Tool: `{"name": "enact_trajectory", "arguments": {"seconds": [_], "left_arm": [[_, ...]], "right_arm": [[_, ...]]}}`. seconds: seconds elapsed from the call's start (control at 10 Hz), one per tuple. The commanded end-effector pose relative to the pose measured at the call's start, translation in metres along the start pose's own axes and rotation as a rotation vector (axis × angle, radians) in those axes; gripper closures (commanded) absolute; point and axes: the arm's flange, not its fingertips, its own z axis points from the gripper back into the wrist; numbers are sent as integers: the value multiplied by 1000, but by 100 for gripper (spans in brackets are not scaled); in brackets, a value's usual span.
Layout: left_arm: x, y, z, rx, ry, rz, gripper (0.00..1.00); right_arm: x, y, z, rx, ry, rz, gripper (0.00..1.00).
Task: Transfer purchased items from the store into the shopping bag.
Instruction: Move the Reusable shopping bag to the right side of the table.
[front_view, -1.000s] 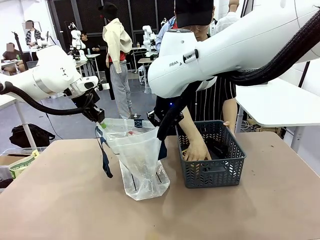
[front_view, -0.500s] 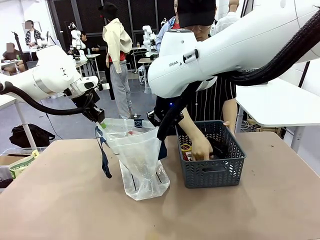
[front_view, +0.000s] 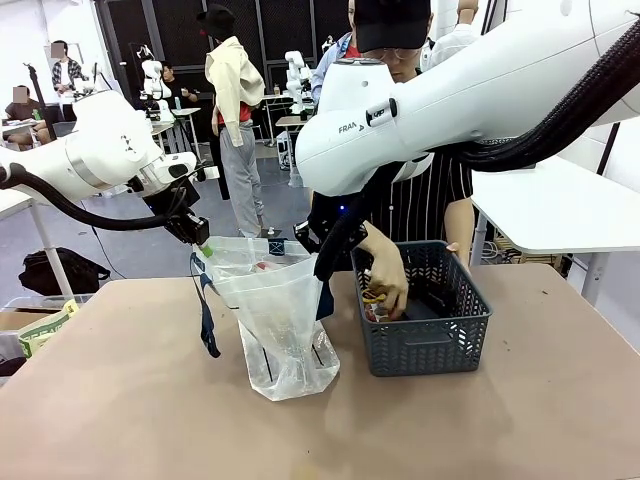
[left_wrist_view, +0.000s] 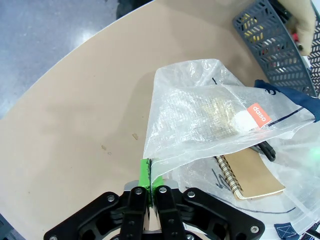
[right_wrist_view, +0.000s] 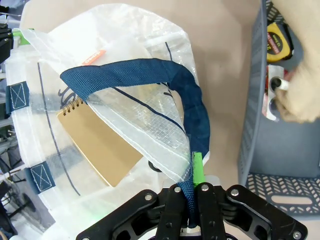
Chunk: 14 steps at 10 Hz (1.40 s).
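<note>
Translucent shopping bag (front_view: 285, 320): my left claw (left_wrist_view: 150, 176) clenched on its rim, right claw (right_wrist_view: 193, 172) on its handle. Spiral notebook (right_wrist_view: 97, 145) bagged; basket (front_view: 430, 350) beside it holds more, person's hand (front_view: 387, 285) reaching in.

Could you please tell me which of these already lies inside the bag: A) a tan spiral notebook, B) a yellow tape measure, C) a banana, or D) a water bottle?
A: the notebook, tan with a wire spiral along one edge, shows through the open mouth of the bag in both wrist views.
</note>
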Motion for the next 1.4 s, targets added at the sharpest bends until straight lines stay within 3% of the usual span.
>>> {"name": "enact_trajectory", "arguments": {"seconds": [0.0, 1.3], "left_arm": [[-4, 2, 3, 9, 3, 7, 100], [-4, 2, 3, 9, 3, 7, 100]], "right_arm": [[0, -3, 0, 11, 5, -10, 100], [0, -3, 0, 11, 5, -10, 100]]}}
